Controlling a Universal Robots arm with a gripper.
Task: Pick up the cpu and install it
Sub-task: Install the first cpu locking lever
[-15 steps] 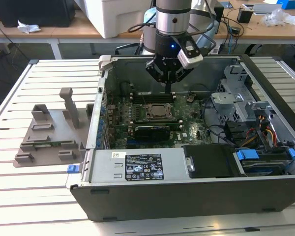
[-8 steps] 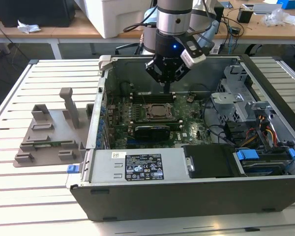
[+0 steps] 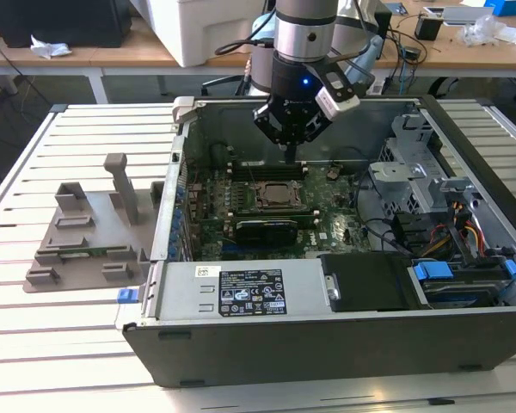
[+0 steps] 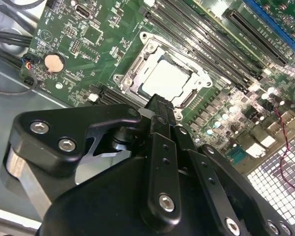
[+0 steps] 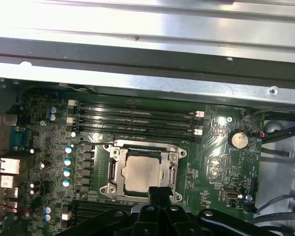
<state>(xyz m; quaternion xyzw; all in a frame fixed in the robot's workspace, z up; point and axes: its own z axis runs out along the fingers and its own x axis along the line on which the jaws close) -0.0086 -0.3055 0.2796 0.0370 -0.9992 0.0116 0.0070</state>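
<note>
The cpu (image 3: 279, 194) lies flat in the metal-framed socket of the green motherboard (image 3: 327, 225), inside the open computer case. Its pale silvery top shows in both wrist views (image 4: 164, 78) (image 5: 143, 172). My gripper (image 3: 291, 151) hangs a short way above the board, just behind the socket in the exterior view. Its two black fingers are pressed together with nothing between them, and the tip (image 4: 160, 102) (image 5: 160, 191) sits over the socket's edge, apart from the chip.
The case wall (image 3: 327, 331) rises around the board. Memory slots (image 5: 137, 118) run beside the socket, and a coin battery (image 5: 238, 139) sits nearby. A drive cage with cables (image 3: 460, 232) is on the exterior view's right, and a grey fixture (image 3: 90, 237) on its left.
</note>
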